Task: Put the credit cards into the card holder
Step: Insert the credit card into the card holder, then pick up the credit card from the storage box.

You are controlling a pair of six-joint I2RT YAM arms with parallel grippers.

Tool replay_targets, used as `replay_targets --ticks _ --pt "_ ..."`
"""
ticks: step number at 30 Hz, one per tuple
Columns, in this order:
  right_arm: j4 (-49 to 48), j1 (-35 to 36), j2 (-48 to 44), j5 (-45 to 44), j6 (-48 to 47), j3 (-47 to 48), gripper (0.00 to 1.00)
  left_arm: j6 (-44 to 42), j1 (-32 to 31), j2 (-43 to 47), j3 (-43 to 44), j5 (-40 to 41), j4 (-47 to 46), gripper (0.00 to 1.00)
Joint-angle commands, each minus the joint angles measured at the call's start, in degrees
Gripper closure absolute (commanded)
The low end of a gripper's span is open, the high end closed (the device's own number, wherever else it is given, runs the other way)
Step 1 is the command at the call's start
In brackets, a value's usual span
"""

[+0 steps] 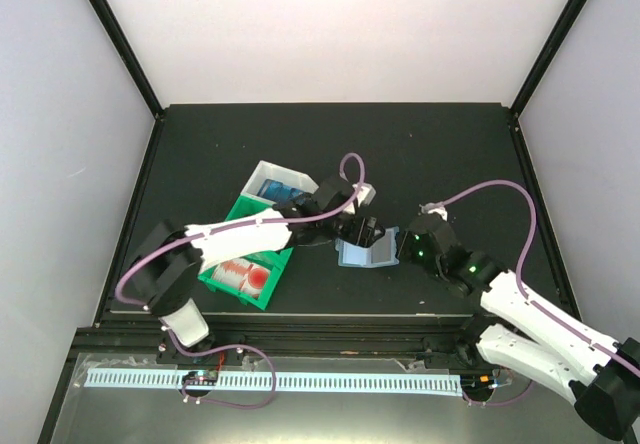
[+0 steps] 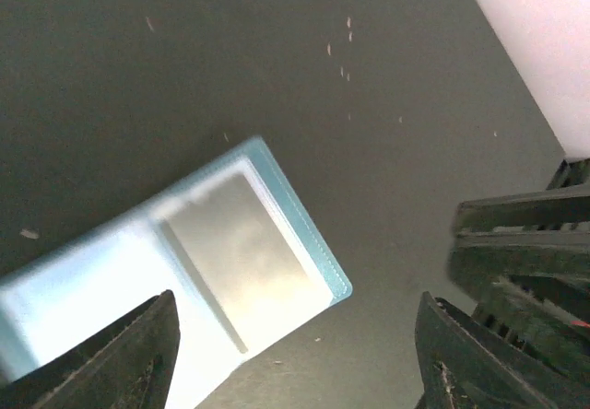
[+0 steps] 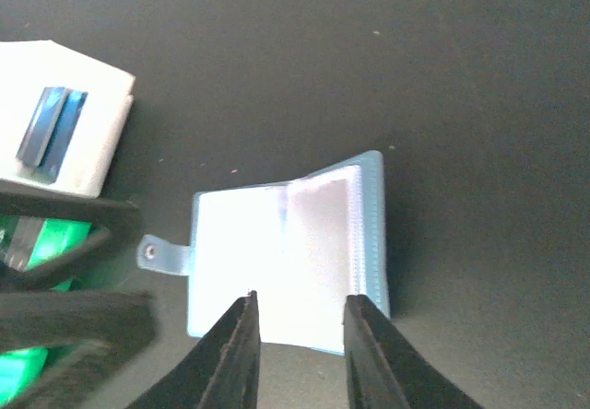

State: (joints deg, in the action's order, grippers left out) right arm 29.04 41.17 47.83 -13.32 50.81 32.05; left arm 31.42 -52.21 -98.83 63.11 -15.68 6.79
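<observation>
Red-and-white credit cards (image 1: pixel 240 276) are held in the green bin (image 1: pixel 240 210), and blue ones in the white bin (image 1: pixel 264 173). Being thin, stiff and slick, they are best pinched by an edge. The left gripper (image 1: pixel 363 231), held well up, is spread wide and empty above the open card holder (image 1: pixel 367 253), which lies mid-table. The right gripper (image 1: pixel 407 247), angled down, is narrowly parted over the holder's edge.

The card holder (image 3: pixel 295 243) is glossy plastic; the table (image 3: pixel 387 59) looks matt.
</observation>
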Motion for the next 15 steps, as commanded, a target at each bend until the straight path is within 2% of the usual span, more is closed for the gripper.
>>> replay_targets --ticks 1,5,7,10,13,15 --pt "0.4 0.4 1.8 4.0 -5.9 5.0 0.68 -8.0 0.5 9.3 4.8 12.3 12.9 0.27" --pt "-0.8 0.4 4.3 6.7 -9.1 7.5 0.57 -11.3 1.5 17.1 5.4 19.0 23.7 0.20" --pt "-3.3 0.3 6.0 8.5 -10.3 7.7 0.55 -10.6 2.2 20.6 3.7 22.4 28.7 0.18" --pt "-7.2 0.4 10.0 12.9 -10.5 8.1 0.55 -6.8 4.4 26.6 -1.1 23.0 33.9 0.19" --pt "-12.1 2.1 14.6 16.2 -9.0 8.3 0.54 -2.6 7.1 33.2 -8.3 20.8 37.5 0.27" --pt "-16.1 5.3 17.7 16.0 -8.2 8.4 0.48 -0.9 9.0 38.0 -13.1 19.6 40.1 0.40"
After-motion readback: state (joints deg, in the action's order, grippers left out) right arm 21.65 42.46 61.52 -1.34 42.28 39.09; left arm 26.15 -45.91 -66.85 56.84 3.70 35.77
